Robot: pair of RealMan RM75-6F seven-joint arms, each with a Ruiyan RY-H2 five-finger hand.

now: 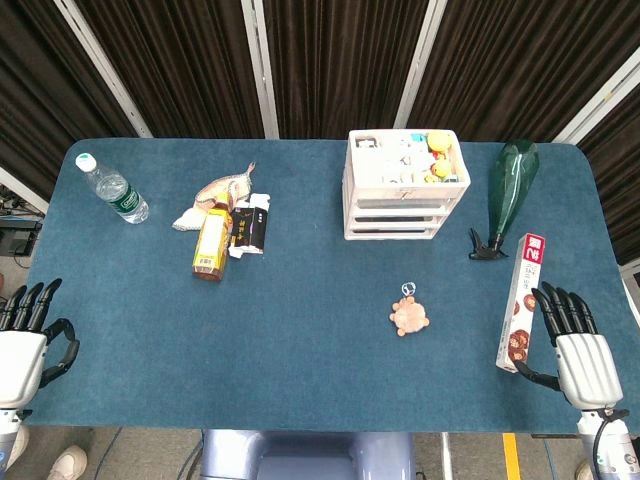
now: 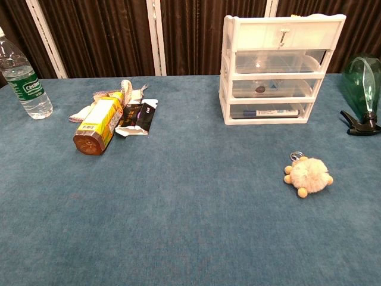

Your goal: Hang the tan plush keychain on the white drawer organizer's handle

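The small round tan plush keychain (image 1: 409, 316) (image 2: 308, 174) lies on the blue felt table (image 1: 320, 380), in front of the white plastic three-drawer organizer (image 1: 404, 185) (image 2: 278, 68) and well apart from it, metal ring pointing toward the drawers. Both white robot hands, left hand (image 1: 27, 345) and right hand (image 1: 577, 352), hover at the table's near corners, far from the organizer, fingers spread and empty.

A water bottle (image 1: 112, 189) stands near the table's (image 1: 300, 330) far left corner. Further in, a yellow bottle (image 1: 211, 243) lies touching a dark wrapper (image 1: 249, 226). A green spray bottle (image 1: 508, 192) and a long box (image 1: 522, 300) lie near the right edge.
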